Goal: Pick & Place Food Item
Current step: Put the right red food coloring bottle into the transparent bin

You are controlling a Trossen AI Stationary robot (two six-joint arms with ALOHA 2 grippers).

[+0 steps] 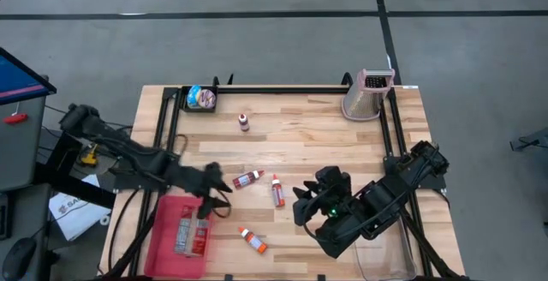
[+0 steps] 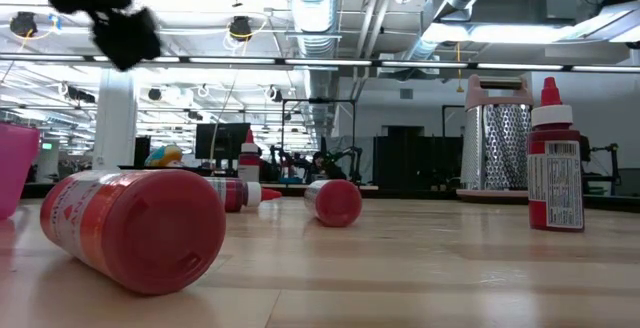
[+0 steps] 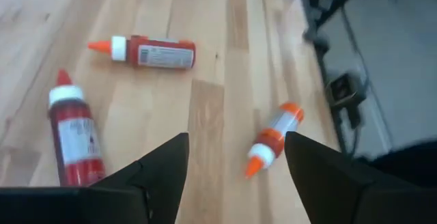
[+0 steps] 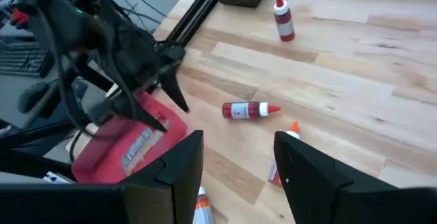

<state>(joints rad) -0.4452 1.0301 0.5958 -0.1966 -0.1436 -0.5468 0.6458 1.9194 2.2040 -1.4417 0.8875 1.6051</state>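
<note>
Five small sauce bottles sit on the wooden table. One upright bottle stands at 12 o'clock from the table centre. The red-capped bottle lies on its side near the centre, and an orange-tipped bottle lies just beside it at 3 o'clock. A second orange-capped bottle lies toward the near edge.

The left gripper hovers over the inner edge of the pink tray, fingers spread wide, holding nothing. The red-capped bottle lies at about 2 o'clock from it, close but apart. A packaged item rests in the tray.

The right gripper hangs at 4 o'clock from the table centre, fingers parted, empty. The orange-tipped bottle lies near it at 10 o'clock.

A metal grater stands at the far right corner, and a black bin at the far left.
</note>
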